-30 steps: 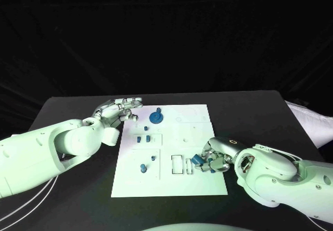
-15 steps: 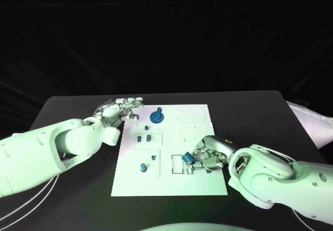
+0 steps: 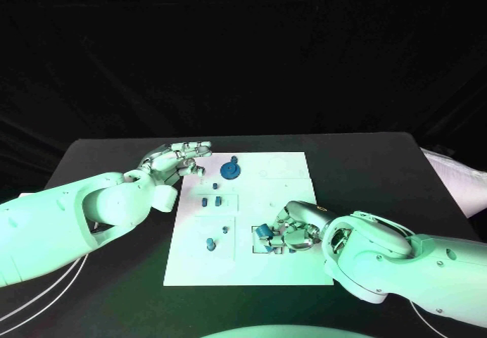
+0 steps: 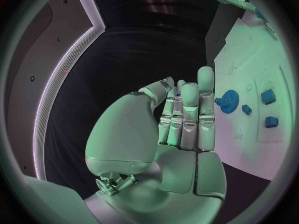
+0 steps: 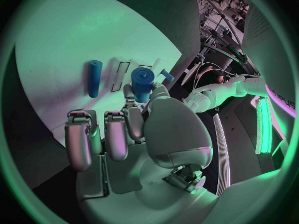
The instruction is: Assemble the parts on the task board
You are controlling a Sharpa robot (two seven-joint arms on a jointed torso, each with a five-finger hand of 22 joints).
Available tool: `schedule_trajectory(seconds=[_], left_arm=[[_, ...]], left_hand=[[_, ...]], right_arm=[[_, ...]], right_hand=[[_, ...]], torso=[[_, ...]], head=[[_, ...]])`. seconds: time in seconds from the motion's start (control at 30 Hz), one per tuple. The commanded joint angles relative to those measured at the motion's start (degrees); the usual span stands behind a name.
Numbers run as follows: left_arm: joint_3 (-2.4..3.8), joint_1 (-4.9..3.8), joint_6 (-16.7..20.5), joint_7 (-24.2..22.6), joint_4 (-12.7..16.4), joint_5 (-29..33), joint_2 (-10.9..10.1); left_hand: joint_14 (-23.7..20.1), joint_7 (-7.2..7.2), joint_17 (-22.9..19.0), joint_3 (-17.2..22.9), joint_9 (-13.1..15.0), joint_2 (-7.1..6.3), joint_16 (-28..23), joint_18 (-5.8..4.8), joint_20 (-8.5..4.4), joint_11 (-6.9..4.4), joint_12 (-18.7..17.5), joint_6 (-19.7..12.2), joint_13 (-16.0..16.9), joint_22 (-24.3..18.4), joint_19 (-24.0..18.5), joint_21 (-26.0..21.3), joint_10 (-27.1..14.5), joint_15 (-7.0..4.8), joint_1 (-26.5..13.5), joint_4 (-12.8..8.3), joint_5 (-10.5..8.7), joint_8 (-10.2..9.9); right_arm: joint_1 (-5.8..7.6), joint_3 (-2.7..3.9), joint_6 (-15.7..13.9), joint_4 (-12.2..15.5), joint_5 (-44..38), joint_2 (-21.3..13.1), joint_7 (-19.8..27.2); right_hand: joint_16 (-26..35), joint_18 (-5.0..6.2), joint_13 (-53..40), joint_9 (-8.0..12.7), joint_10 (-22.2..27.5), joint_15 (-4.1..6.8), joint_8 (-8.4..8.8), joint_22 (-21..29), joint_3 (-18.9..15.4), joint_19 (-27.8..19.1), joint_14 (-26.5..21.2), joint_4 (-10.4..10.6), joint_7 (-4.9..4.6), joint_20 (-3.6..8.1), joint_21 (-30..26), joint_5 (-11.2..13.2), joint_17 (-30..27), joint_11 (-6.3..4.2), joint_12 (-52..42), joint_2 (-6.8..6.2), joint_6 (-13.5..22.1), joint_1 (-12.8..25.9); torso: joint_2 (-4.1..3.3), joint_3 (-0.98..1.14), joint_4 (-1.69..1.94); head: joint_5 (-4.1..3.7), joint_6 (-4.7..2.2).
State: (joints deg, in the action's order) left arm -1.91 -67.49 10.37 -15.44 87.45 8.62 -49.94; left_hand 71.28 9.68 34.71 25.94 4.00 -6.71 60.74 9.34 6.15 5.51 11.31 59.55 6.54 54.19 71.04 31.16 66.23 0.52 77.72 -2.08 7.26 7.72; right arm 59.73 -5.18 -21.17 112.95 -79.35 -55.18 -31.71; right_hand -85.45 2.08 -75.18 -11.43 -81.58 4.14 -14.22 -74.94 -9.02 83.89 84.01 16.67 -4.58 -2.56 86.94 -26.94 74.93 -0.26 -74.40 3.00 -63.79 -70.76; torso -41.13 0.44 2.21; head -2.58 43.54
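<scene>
The black table (image 3: 386,169) carries the task board (image 3: 289,267), a white plate lying between the two arms. The left hand (image 3: 172,160) rests just off the board's far left corner, fingers loosely extended and close together, grasping nothing. The right hand (image 3: 289,232) sits over the near right part of the board, its fingers closed around a blue cylinder (image 5: 142,83), which stands out past the fingertips in the right wrist view. Just beyond that hand's fingertips lie two white rectangular slots (image 3: 260,241) in the board; a second blue peg (image 5: 94,77) lies flat on the board beside them. A blue gear (image 3: 230,170) sits just beside the left hand's fingertips. Several small blue parts (image 3: 209,202) stand on the board between the two hands.
</scene>
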Motion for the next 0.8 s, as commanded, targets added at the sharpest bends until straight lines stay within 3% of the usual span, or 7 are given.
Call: schedule_trajectory(seconds=[0.03,0.3,0.43,0.5,0.6,0.7,0.8], left_arm=[[0.03,-0.01,-1.2,-0.2,0.2,-0.2,0.0],[0.03,-0.01,-1.3,-0.2,0.1,-0.2,0.1],[0.03,-0.01,-1.3,-0.2,0.1,-0.2,0.1],[0.03,-0.01,-1.2,-0.2,0.1,-0.2,0.1],[0.03,-0.01,-1.3,-0.2,0.1,-0.2,0.1],[0.03,-0.01,-1.3,-0.2,0.1,-0.2,0.1],[0.03,-0.01,-1.4,-0.1,0.0,-0.2,0.1]], left_hand=[[-0.2,0.23,0.0,-0.3,-0.1,0.18,-0.1,1.04,0.09,-0.05,0.2,-0.3,0.1,-0.1,-0.4,-0.1,-0.2,0.07,0.6,0.0,0.22,0.3],[-0.2,0.23,0.0,-0.3,-0.1,0.18,-0.1,1.04,0.09,-0.05,0.2,-0.3,0.1,-0.1,-0.4,-0.1,-0.2,0.07,0.6,0.0,0.22,0.3],[-0.2,0.23,0.0,-0.3,-0.1,0.18,-0.1,1.04,0.09,-0.05,0.2,-0.3,0.1,-0.1,-0.4,-0.1,-0.2,0.07,0.6,0.0,0.22,0.3],[-0.2,0.23,0.0,-0.3,-0.1,0.18,-0.1,1.04,0.09,-0.05,0.2,-0.3,0.1,-0.1,-0.4,-0.1,-0.2,0.07,0.6,0.0,0.22,0.3],[-0.2,0.23,0.0,-0.3,-0.1,0.18,-0.1,1.04,0.09,-0.05,0.2,-0.3,0.1,-0.1,-0.4,-0.1,-0.2,0.07,0.6,0.0,0.22,0.3],[-0.2,0.23,0.0,-0.3,-0.1,0.18,-0.1,1.04,0.09,-0.05,0.2,-0.3,0.1,-0.1,-0.4,-0.1,-0.2,0.07,0.6,0.0,0.22,0.3],[-0.2,0.23,0.0,-0.3,-0.1,0.18,-0.1,1.04,0.09,-0.05,0.2,-0.3,0.1,-0.1,-0.4,-0.1,-0.2,0.07,0.6,0.0,0.22,0.3]], right_arm=[[-0.06,0.02,2.7,-0.2,0.0,0.4,-1.6],[-0.06,0.02,3.3,-0.7,-0.6,1.5,-2.2],[-0.06,0.02,3.2,-0.9,-1.4,1.6,-2.5],[-0.06,0.02,3.2,-1.0,-1.8,1.5,-2.5],[-0.06,0.02,3.2,-1.0,-2.4,1.5,-2.5],[-0.06,0.02,3.4,-0.9,-2.8,1.4,-2.4],[-0.06,0.02,3.6,-0.8,-3.1,1.4,-2.2]], right_hand=[[-0.2,-0.84,-0.6,-4.4,-1.3,0.47,-1.27,-10.8,-0.6,2.7,4.4,0.1,1.61,0.50,0.3,-0.1,6.6,-0.92,-0.2,1.00,-2.0,0.3],[-0.1,-0.85,-1.4,-5.6,-1.7,0.75,-1.72,-10.8,-2.0,2.7,4.4,0.0,1.96,0.79,0.3,2.3,6.6,-1.23,-0.6,1.72,-2.4,2.6],[0.0,-0.83,-1.5,-6.3,-1.8,0.80,-1.91,-10.8,-3.5,2.7,4.4,0.0,2.00,0.88,0.3,7.6,6.4,-1.26,-0.4,1.97,-2.3,4.6],[0.2,-0.79,-1.4,-6.8,-1.6,0.77,-1.96,-10.6,-5.0,2.5,4.3,0.0,1.94,0.88,0.1,12.5,6.0,-1.20,0.0,1.79,-2.1,6.5],[0.5,-0.67,-1.0,-7.5,-1.3,0.66,-2.01,-10.2,-7.4,2.2,4.2,0.1,1.80,0.79,-0.2,17.8,5.5,-1.05,0.8,0.72,-1.8,9.5],[0.7,-0.63,-1.0,-8.1,-1.2,0.61,-2.09,-10.1,-8.4,2.1,4.2,0.1,1.75,0.72,-0.3,20.7,5.3,-1.00,1.2,-0.31,-1.5,11.5],[0.7,-0.62,-1.1,-8.4,-1.2,0.60,-2.16,-10.1,-8.3,2.1,4.2,0.1,1.74,0.70,-0.3,21.8,5.2,-1.00,1.2,-1.05,-1.4,12.1]], torso=[[0.00,0.04,-0.04],[0.01,0.04,-0.03],[-0.02,0.03,-0.08],[-0.01,0.04,-0.11],[0.02,0.06,-0.13],[0.01,0.13,-0.16],[0.04,0.13,-0.13]], head=[[0.08,0.08],[0.21,0.17],[0.28,0.19],[0.32,0.19],[0.30,0.21],[0.34,0.23],[0.23,0.27]])
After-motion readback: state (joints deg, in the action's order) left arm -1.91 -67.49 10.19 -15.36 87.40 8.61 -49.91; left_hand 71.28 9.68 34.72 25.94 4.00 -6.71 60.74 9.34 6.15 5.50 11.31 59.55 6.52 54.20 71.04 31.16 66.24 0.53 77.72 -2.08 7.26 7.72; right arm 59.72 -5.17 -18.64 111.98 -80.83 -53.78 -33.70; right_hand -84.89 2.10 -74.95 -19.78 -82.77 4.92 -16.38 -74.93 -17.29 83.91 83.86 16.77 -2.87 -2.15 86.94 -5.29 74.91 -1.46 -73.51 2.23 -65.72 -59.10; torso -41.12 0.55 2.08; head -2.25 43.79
